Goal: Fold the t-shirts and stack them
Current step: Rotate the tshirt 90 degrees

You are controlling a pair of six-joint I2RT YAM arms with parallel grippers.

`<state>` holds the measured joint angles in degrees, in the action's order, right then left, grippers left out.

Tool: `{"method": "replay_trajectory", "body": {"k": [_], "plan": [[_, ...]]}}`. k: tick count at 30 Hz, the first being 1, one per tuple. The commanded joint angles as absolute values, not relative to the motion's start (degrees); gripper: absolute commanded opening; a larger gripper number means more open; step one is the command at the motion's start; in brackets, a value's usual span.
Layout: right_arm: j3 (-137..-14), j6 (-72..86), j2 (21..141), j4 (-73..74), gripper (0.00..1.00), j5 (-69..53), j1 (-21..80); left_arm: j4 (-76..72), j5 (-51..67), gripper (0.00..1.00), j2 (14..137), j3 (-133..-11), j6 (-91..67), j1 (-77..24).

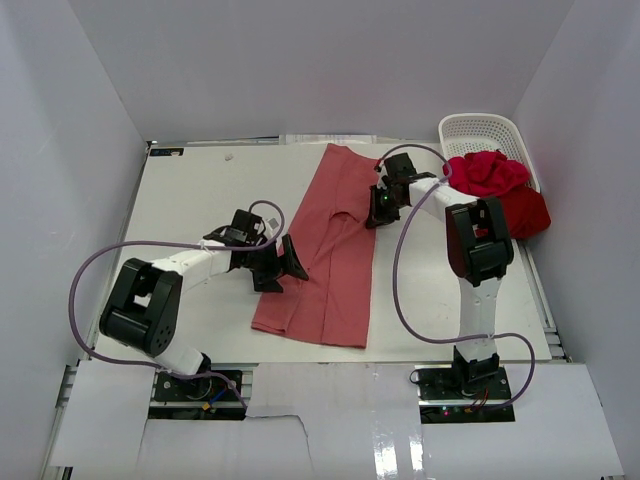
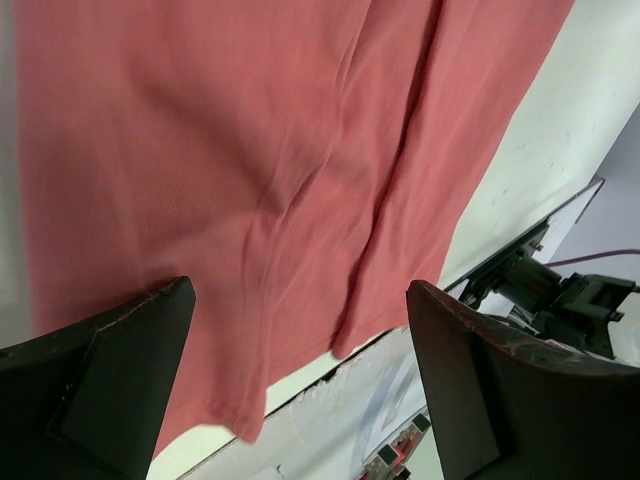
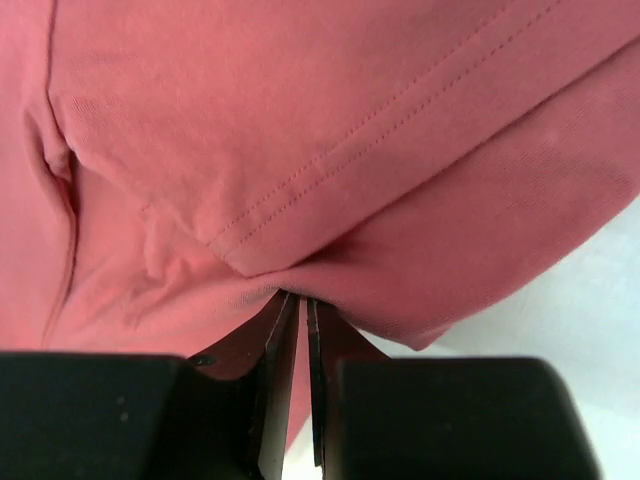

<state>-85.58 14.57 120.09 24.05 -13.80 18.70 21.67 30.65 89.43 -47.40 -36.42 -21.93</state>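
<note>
The top view shows everything at once: three t-shirts, one basket and two arms. The salmon shirt (image 1: 325, 250) lies flat on the white table (image 1: 200, 190), folded into a long strip. Its long side runs from about 12 o'clock to 6 o'clock, tipped a little toward 1 and 7. The wide end is at 6 o'clock, near the arms. The bright red shirt (image 1: 487, 172) is bunched up in the white basket (image 1: 480, 128) at 2 o'clock. The dark red shirt (image 1: 522, 212) spills out at the basket's 6 o'clock side.

Only the wrist views show the fingers well. In the left wrist view, the left gripper (image 2: 300, 295) is spread wide and holds nothing, with the salmon shirt (image 2: 200, 150) under it. From the top, the left gripper (image 1: 280, 262) sits at the shirt's 9 o'clock edge.

In the right wrist view, the right gripper (image 3: 297, 305) is pinched tight on a fold of the salmon shirt (image 3: 300, 120). From the top, the right gripper (image 1: 378, 205) is at the shirt's 3 o'clock edge.
</note>
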Motion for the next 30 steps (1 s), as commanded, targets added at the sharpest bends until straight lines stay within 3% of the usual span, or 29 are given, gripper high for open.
{"method": "replay_trajectory", "body": {"k": [1,7,14,26,30], "plan": [[-90.2,13.9,125.2,26.9,0.14,-10.8,17.4,19.2,31.6,0.98,85.1,-43.2,-38.0,-23.6],[-94.0,13.1,126.3,30.8,0.16,-11.4,16.9,14.3,31.6,0.98,83.8,-38.6,-42.6,-29.1],[-85.2,13.7,115.8,29.3,0.21,-9.6,16.8,11.3,31.2,0.98,86.7,-38.9,-45.5,-34.1],[-106.8,12.0,130.0,40.8,0.2,-11.1,15.6,7.5,30.7,0.98,89.6,-39.9,-50.0,-40.2],[-100.1,11.9,123.5,37.1,0.24,-11.3,15.6,6.2,30.4,0.98,90.6,-40.5,-51.9,-43.5]]}}
